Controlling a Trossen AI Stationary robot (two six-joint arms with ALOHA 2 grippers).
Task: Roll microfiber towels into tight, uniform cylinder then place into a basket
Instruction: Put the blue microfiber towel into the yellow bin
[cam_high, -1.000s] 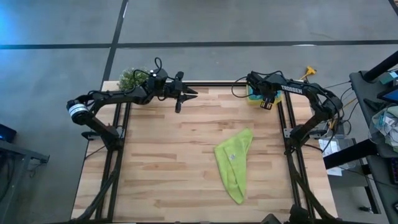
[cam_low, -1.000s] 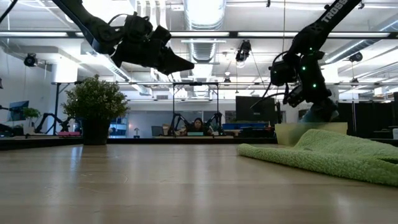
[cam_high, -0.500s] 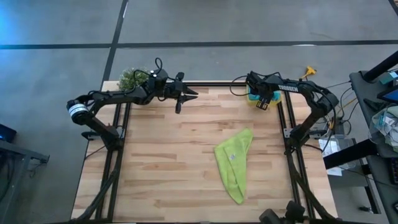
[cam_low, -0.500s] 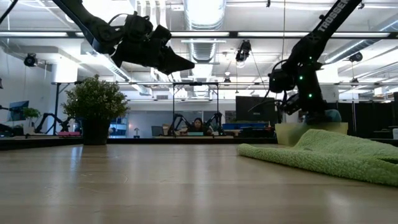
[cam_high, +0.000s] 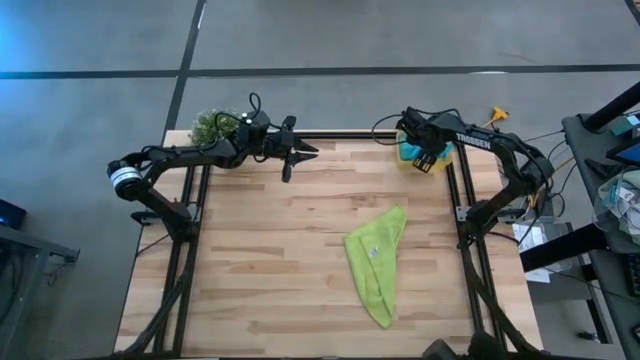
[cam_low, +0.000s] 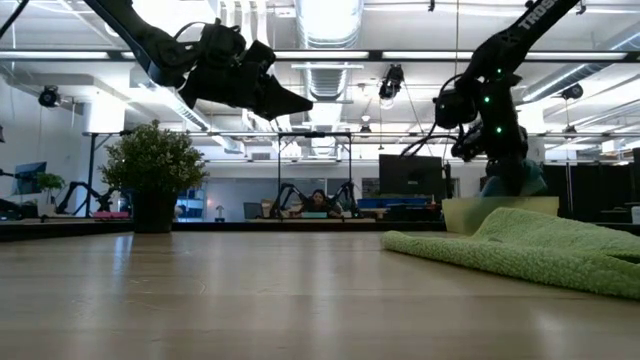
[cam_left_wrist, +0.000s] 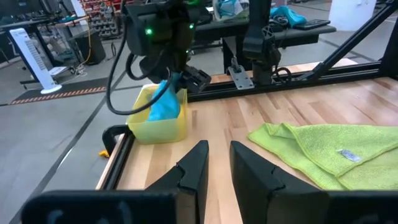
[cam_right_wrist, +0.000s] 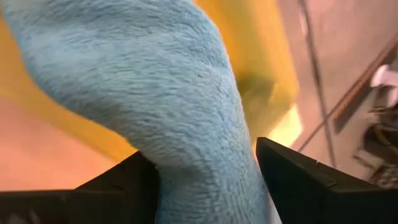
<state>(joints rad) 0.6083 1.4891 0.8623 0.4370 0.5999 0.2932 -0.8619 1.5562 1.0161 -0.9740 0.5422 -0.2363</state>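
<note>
Blue towel (cam_left_wrist: 165, 106): soft, light, standing in basket (cam_left_wrist: 157, 126), between wide-spread right gripper (cam_left_wrist: 180, 78) jaws. Green towel (cam_high: 377, 262): limp, flat mid-table (pinch at edge). Left gripper (cam_high: 289, 160): narrow, empty, hovering near plant (cam_high: 209, 126).

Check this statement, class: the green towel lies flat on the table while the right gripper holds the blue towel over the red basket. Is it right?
One detail is wrong: the basket is yellow, not red, as the left wrist view shows. The green towel lies on the table, and the right gripper is at the blue towel over that basket.

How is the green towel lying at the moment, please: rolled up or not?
Not rolled: the green towel lies loosely folded and flat on the table.
</note>
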